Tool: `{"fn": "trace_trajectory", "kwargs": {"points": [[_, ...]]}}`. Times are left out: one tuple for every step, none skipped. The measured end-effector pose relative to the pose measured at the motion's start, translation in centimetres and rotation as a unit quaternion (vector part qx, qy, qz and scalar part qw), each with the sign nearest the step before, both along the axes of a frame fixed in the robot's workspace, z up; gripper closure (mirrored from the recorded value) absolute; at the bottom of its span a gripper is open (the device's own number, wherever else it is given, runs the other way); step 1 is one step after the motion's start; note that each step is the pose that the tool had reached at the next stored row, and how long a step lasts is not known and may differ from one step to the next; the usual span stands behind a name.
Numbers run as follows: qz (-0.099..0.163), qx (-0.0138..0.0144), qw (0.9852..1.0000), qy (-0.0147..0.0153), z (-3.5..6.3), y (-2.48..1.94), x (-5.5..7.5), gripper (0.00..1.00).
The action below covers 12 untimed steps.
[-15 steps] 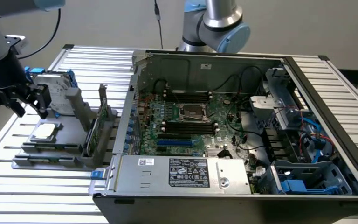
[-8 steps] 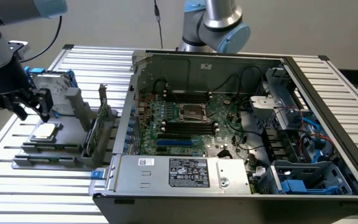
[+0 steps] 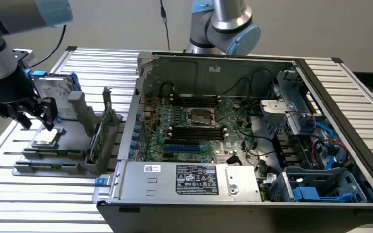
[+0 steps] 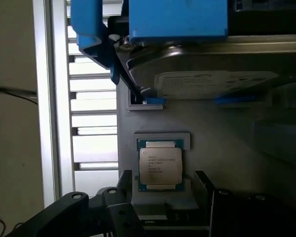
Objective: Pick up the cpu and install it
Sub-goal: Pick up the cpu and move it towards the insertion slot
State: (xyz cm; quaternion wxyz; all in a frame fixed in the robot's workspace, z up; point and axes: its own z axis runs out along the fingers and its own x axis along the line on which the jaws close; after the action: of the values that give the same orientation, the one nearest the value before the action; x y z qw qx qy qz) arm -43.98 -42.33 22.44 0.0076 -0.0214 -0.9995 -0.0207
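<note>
Ribbed aluminium table (image 3: 342, 87), grey wall behind. An open computer case (image 3: 173, 65) lies on it, toward the exterior view's right. Mid-board in the case sits the metal-framed motherboard socket (image 3: 199, 115), between banks of black slots.

On the exterior view's left, a grey fixture (image 3: 50, 162) rests on the table just beside the case. The cpu (image 3: 48, 137) lies flat in a recess of that fixture, silver top up, with printed text legible in the wrist view. Just behind it stands a hard drive (image 3: 50, 87) with blue brackets.

The arm's gripper (image 3: 37, 124) hangs low over the cpu, jaws spread wide — its fingers (image 4: 205, 183) flank the chip on two sides, a gap showing at each edge. Nothing gripped. Contact with the fixture — cannot tell.
</note>
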Motion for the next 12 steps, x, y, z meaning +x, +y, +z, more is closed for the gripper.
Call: {"fn": "trace_trajectory", "kwargs": {"points": [[0.000,0.0000,1.0000,0.0000,-0.18,0.00,0.0,0.38],[0.000,0.0000,1.0000,0.0000,-0.36,0.00,0.0,0.38],[0.001,0.0000,1.0000,0.0000,-0.55,0.00,0.0,0.38],[0.001,0.0000,1.0000,0.0000,-0.73,0.00,0.0,0.38],[0.001,0.0000,1.0000,0.0000,-0.91,0.00,0.0,0.38],[0.001,0.0000,1.0000,0.0000,-1.10,0.00,0.0,0.38],[0.002,0.0000,1.0000,0.0000,-1.28,0.00,0.0,0.38],[0.002,0.0000,1.0000,0.0000,-1.46,0.00,0.0,0.38],[0.002,0.0000,1.0000,0.0000,-1.63,0.00,0.0,0.38],[0.002,0.0000,1.0000,0.0000,-1.82,0.00,0.0,0.38],[0.003,0.0000,1.0000,-0.0001,-2.00,0.00,0.0,0.38],[0.003,0.0000,1.0000,0.0000,-2.19,0.00,0.0,0.38]]}}
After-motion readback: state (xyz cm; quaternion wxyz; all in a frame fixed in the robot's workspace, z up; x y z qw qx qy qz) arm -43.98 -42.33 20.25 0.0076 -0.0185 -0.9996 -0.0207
